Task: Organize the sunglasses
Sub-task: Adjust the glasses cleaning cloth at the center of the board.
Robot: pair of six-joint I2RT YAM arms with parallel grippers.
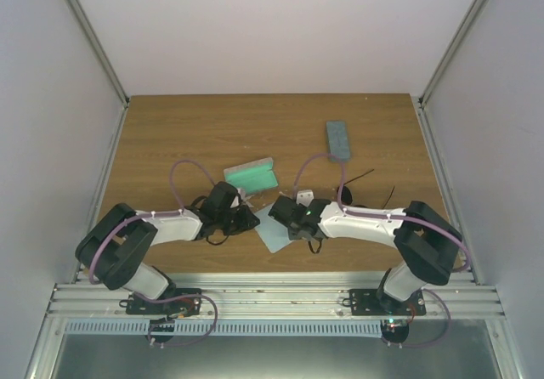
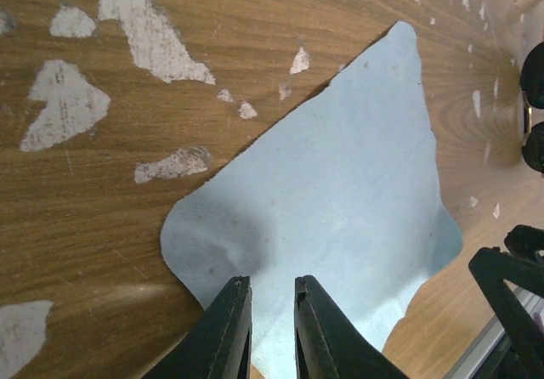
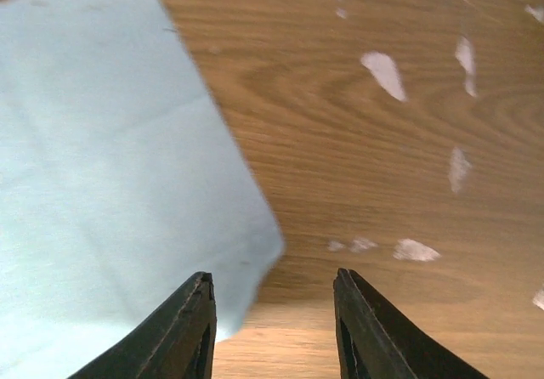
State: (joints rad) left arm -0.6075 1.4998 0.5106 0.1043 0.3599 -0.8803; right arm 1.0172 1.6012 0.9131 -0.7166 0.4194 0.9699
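Left fingers (image 2: 236, 319) hover nearly pinched over the light-blue cloth (image 2: 340, 183), gripping nothing; right fingers (image 3: 194, 319) sit moderately apart, empty, cloth corner beside them. Sunglasses (image 1: 364, 176) lie on the surface back behind the right fingers, past that forearm. Looks super light, bendy wire, scratchable lenses, so I'd pinch the bridge gently.

Likely lab: white-walled, aluminium-framed enclosure (image 1: 280, 31)

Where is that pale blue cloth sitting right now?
In the overhead view the pale blue cloth lies flat on the wooden table, in the middle toward the near edge, just nearer than the open green-lined case.
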